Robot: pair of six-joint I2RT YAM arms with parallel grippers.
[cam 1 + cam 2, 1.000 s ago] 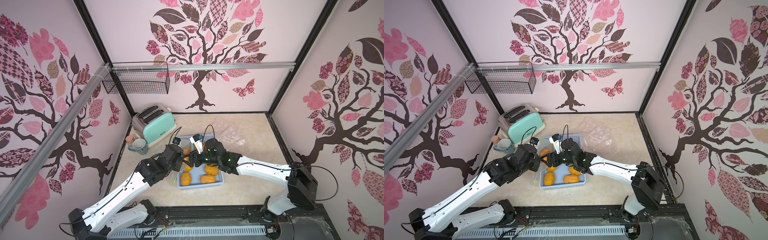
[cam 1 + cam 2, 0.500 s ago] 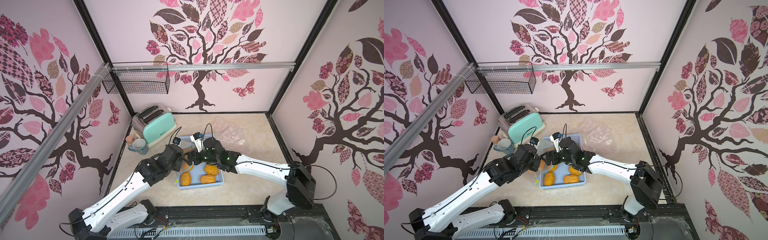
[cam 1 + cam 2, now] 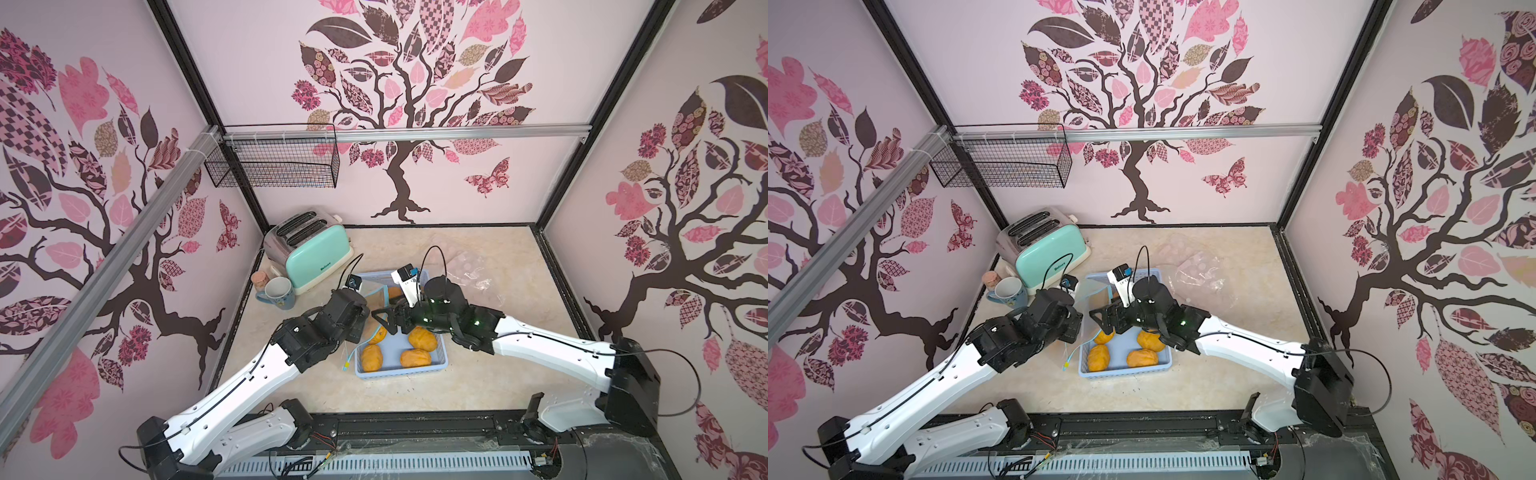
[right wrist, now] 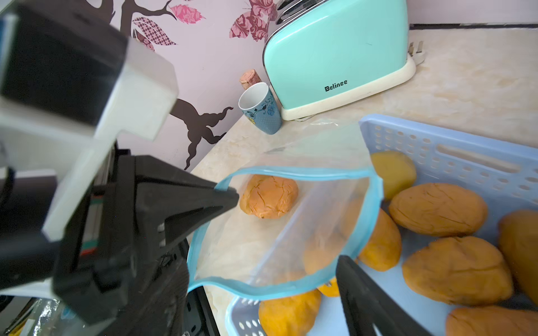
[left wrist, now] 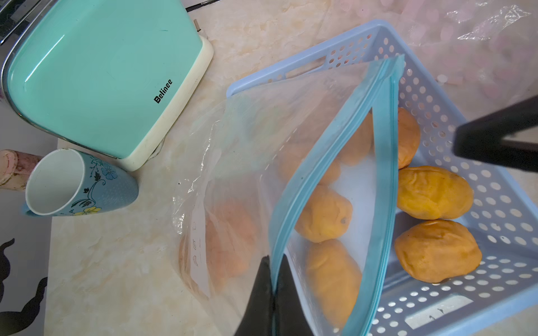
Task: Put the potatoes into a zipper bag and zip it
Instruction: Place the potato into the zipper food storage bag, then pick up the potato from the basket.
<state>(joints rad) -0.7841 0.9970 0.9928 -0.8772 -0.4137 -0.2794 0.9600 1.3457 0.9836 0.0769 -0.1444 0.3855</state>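
A clear zipper bag (image 5: 262,145) with a blue zip rim lies half over the left side of the light-blue basket (image 5: 495,203), mouth held wide. My left gripper (image 5: 273,261) is shut on its rim. One orange-yellow, wrinkled potato sits inside the bag (image 5: 323,215) (image 4: 267,196). More potatoes lie loose in the basket (image 5: 433,192) (image 4: 436,208) (image 3: 415,358) (image 3: 1142,357). My right gripper (image 4: 262,270) hovers open and empty at the bag's mouth, above the basket, and shows in both top views (image 3: 384,318) (image 3: 1102,320).
A mint toaster (image 3: 311,253) and a blue flowered mug (image 3: 278,293) stand at the back left, close to the bag. A second crumpled clear plastic bag (image 3: 469,270) lies behind the basket on the right. A wire basket (image 3: 274,162) hangs on the back wall.
The right gripper's jaws stand a little wider than a second ago. Both arms have barely shifted, and the left gripper has kept its hold on the bag rim.
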